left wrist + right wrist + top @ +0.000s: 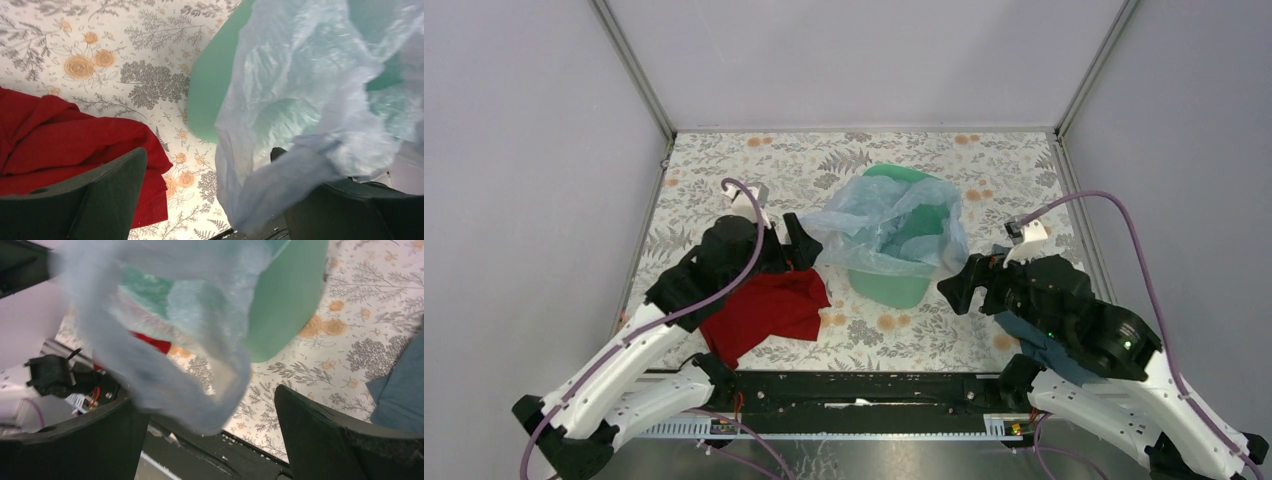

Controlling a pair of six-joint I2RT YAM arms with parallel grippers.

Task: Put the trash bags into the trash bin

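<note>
Both spread | left fingers (100, 200) | right fingers (325, 440) | trash bag (874, 225) draped over trash bin (889, 288)

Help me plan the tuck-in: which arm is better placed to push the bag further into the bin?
Probably left. The left gripper, open, sits right beside the trash bag where it bulges loose over the trash bin; the right gripper, also open, is by the near corner.

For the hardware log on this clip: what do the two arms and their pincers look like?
The left arm and right arm: white lower links, black upper sections, a mauve cable looped to a small white wrist block on each. The left pincer and right pincer have broad matte black fingers. A green light shows on the right arm.
</note>
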